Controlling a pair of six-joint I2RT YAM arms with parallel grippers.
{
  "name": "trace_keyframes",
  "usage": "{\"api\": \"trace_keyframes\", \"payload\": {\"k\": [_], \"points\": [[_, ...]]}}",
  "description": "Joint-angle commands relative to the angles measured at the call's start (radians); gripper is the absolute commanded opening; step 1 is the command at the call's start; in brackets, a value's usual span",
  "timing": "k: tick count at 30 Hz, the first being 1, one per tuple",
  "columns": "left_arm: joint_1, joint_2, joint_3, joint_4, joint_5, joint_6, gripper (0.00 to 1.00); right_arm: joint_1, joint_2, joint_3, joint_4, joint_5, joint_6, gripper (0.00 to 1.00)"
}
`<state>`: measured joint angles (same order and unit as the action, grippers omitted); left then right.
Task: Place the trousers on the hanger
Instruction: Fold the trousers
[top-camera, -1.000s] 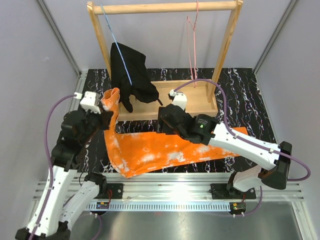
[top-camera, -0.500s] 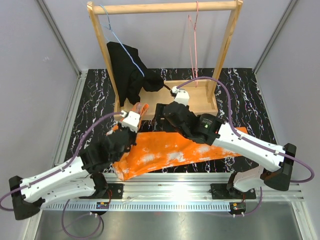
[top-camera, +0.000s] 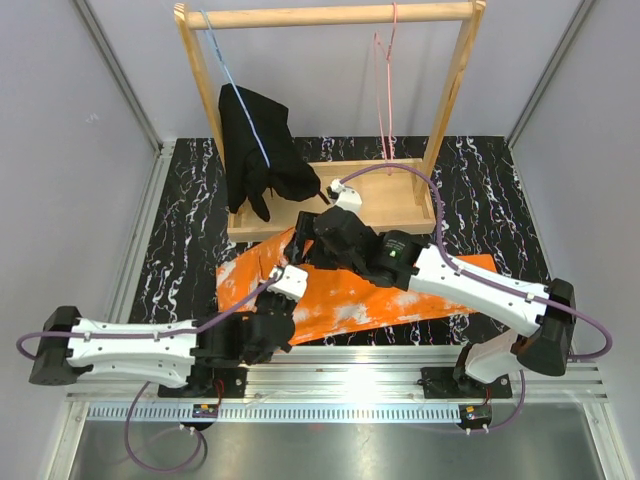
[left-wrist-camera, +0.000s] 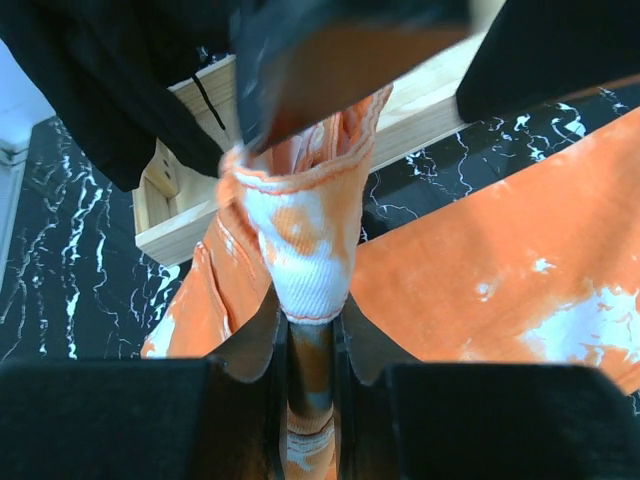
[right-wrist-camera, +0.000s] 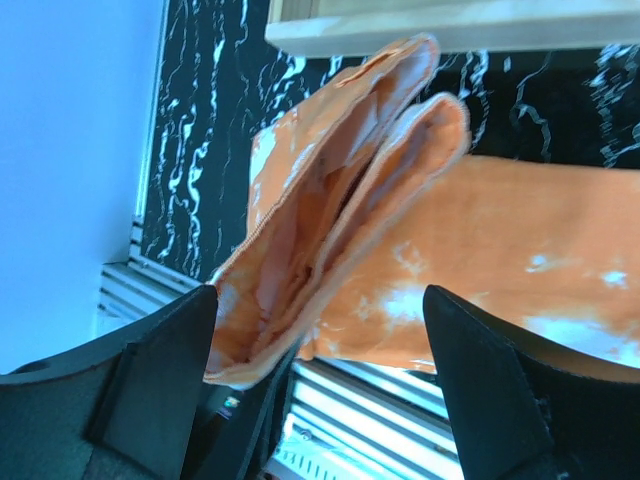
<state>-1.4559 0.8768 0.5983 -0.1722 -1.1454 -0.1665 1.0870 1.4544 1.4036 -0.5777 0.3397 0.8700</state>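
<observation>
Orange trousers (top-camera: 345, 305) lay left-to-right on the worktop (top-camera: 190, 200), legs pointing right. The left gripper (left-wrist-camera: 312, 330) pinched the raised waistband (left-wrist-camera: 300, 250); the right gripper (right-wrist-camera: 320, 340) gaped wide near it.

Matt orange cloth trousers (top-camera: 340, 300), thin pink wire hanger (top-camera: 389, 110), smooth wooden rack (top-camera: 330, 15), glossy marbled tabletop (top-camera: 190, 200).

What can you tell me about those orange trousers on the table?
The bright orange cloth trousers are soft fabric with white mottled blotches and stitched hems. Most of them lie spread and slightly creased on the black white-veined table, in front of the wooden rack base. One end stands raised in a doubled fold: the left end effector is shut on it, while the right end effector is open, its fingers either side of the fold.
</observation>
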Motion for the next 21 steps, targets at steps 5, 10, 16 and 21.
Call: {"api": "trace_keyframes", "payload": {"k": [5, 10, 16, 21], "points": [[-0.075, 0.09, 0.017, 0.151, -0.206, -0.067, 0.0, -0.006, 0.026, -0.061, 0.127, -0.1, 0.075, 0.91], [-0.109, 0.085, 0.023, 0.166, -0.224, -0.073, 0.0, -0.006, 0.072, -0.061, 0.137, -0.099, 0.072, 0.91], [-0.173, 0.097, 0.04, 0.23, -0.241, -0.053, 0.0, -0.004, 0.144, -0.061, 0.15, -0.108, 0.072, 0.8], [-0.196, 0.152, 0.092, 0.205, -0.284, -0.047, 0.0, -0.006, 0.153, -0.016, 0.116, -0.09, 0.005, 0.12]]}}
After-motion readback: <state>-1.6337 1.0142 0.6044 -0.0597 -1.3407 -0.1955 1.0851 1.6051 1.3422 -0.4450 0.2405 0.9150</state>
